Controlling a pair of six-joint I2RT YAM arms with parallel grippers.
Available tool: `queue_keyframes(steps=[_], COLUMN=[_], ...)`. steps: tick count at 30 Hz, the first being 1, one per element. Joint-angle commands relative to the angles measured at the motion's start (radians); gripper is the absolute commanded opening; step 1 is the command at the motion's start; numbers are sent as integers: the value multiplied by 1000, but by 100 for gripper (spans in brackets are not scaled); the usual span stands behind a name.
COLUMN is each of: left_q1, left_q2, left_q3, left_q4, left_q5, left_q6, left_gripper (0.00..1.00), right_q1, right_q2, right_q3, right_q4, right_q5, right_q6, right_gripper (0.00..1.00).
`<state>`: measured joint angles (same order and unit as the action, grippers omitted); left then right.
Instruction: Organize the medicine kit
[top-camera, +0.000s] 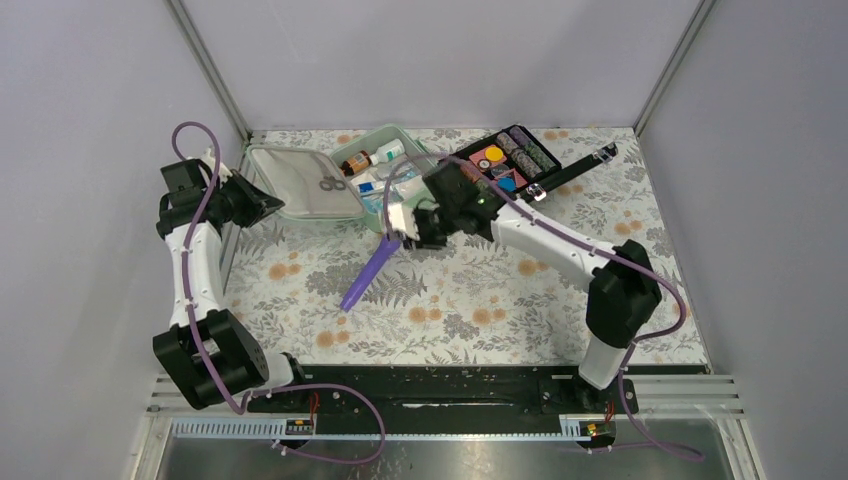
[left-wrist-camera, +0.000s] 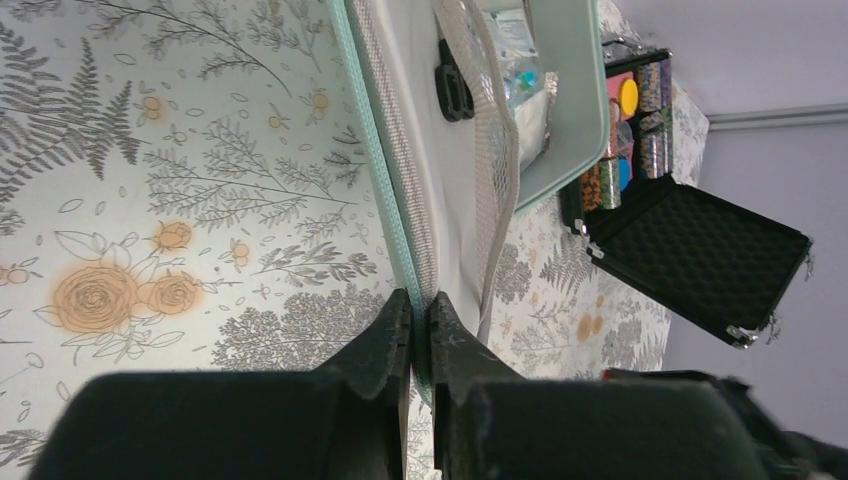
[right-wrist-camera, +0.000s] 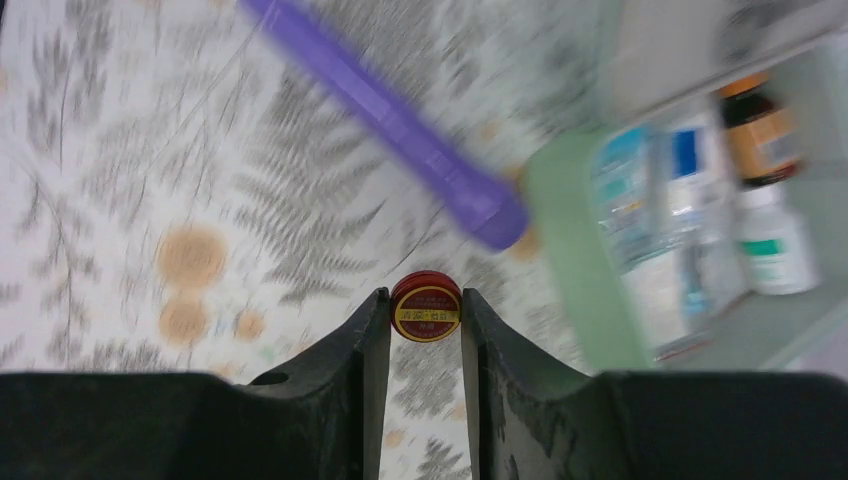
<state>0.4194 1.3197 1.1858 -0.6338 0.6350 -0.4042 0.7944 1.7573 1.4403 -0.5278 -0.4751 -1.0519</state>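
Observation:
The mint-green medicine kit lies open at the back of the table: its box (top-camera: 392, 133) holds bottles and packets, and its lid (top-camera: 295, 185) is held up, tilted, to the left with black scissors (top-camera: 333, 183) in a mesh pocket. My left gripper (left-wrist-camera: 420, 322) is shut on the lid's rim (left-wrist-camera: 375, 150) at its left corner (top-camera: 268, 205). My right gripper (right-wrist-camera: 426, 300) is shut on a small round red tin (right-wrist-camera: 426, 306) with a yellow label, held above the table just in front of the box (right-wrist-camera: 570, 250). A purple stick (top-camera: 366, 274) lies beside it.
A black foam-lined case (top-camera: 512, 160) of colourful rolls and discs stands open right of the kit, its lid (top-camera: 578, 172) stretching to the right. A brown bottle (right-wrist-camera: 757, 120) and a white bottle (right-wrist-camera: 775, 245) lie in the kit box. The floral tablecloth (top-camera: 480, 310) covers the table.

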Motion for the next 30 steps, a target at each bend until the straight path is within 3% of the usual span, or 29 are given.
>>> queue_keyframes(steps=[1, 6, 15, 19, 28, 30], left_q1=[-32, -68, -75, -78, -85, -85], left_q2=[-41, -55, -103, -126, -140, -143], left_q3=[-17, -12, -20, -32, -30, -29], left_q4=[24, 46, 42, 24, -10, -10], left_q5=[132, 181, 208, 214, 228, 224], left_q6=[-15, -30, -41, -34, -22, -21], left_gripper=[0, 0, 0, 0, 0, 0], right_q1=[-6, 2, 54, 65, 100, 103], right_q2=[6, 129, 308, 355, 447, 462], right_q3=[207, 387, 532, 512, 537, 536], right_q4=[188, 479, 793, 911, 925, 906], right_q5=[-121, -114, -55, -55, -5, 38], right_q6=[383, 763, 996, 1074, 1073, 1062], right_gripper=[19, 19, 20, 20, 21, 34])
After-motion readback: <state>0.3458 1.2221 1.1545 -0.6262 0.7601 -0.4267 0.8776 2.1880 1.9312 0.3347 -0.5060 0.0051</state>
